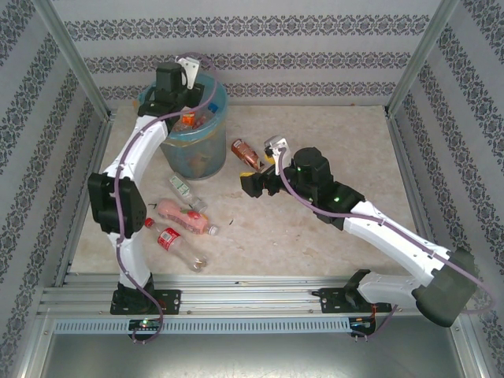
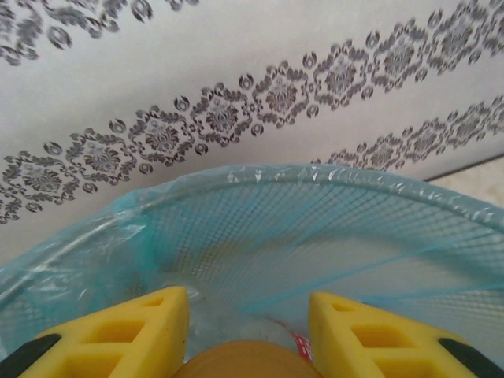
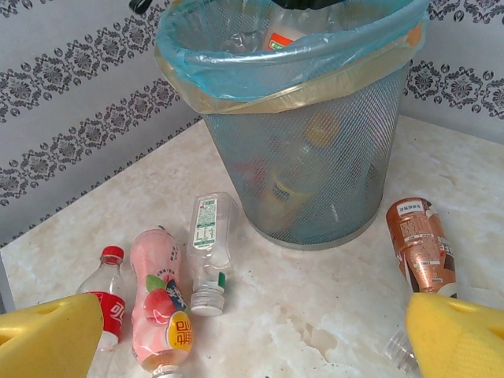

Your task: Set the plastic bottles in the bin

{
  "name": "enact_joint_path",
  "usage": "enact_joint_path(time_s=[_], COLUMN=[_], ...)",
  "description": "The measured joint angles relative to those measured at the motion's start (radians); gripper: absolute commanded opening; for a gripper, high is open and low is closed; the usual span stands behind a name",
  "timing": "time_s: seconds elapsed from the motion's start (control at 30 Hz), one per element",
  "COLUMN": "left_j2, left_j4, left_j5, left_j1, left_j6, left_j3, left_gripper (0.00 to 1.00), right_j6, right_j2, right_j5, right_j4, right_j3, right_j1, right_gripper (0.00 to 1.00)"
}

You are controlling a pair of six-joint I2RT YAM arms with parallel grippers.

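The bin (image 1: 197, 153) is a round mesh bucket with a blue bag liner, standing at the back left. My left gripper (image 1: 183, 102) hangs over its mouth, shut on a plastic bottle whose orange-brown end (image 2: 244, 361) fills the gap between the yellow fingers. The right wrist view shows that bottle (image 3: 281, 35) just inside the bin (image 3: 315, 165) rim. My right gripper (image 1: 252, 179) stands open and empty, high over the table right of the bin. A brown bottle (image 3: 417, 244) lies below its right finger. Pink (image 3: 161, 303), clear green-labelled (image 3: 209, 232) and red-labelled (image 3: 106, 295) bottles lie to the left.
Several bottles show through the bin's mesh wall. A clear bottle neck (image 3: 398, 346) lies below the right finger (image 3: 457, 339). In the top view the red-labelled bottle (image 1: 197, 261) lies near the left arm's base. Patterned walls and metal posts close in the table.
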Motion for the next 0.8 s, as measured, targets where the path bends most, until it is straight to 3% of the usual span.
enact_joint_path(time_s=[0.13,0.2,0.33,0.4,0.67,0.8], left_j2=[0.052,0.056,0.056,0.056,-0.043,-0.136], left_j4=[-0.049,-0.045,-0.045,-0.073,-0.066,-0.046], left_j5=[-0.008,-0.007,0.007,0.034,0.096,0.123], left_j1=[0.0,-0.001,-0.001,-0.001,-0.001,-0.001], left_j6=[0.042,0.052,0.052,0.019,-0.109,-0.152], left_j3=[0.045,0.037,0.037,0.03,-0.061,-0.095], left_gripper=[0.0,0.16,0.62,0.7,0.78,0.76], right_j6=[0.0,0.0,0.0,0.0,0.008,0.016], right_j2=[0.006,0.006,0.006,0.005,0.0,-0.004], right_j5=[0.0,0.0,0.001,0.001,0.027,0.057], right_j4=[0.0,0.0,0.0,0.0,0.001,0.002], right_j3=[0.0,0.0,0.0,0.0,0.0,0.0], right_j1=[0.002,0.006,0.006,0.006,0.025,0.026], right_gripper=[0.98,0.98,0.98,0.98,0.98,0.98])
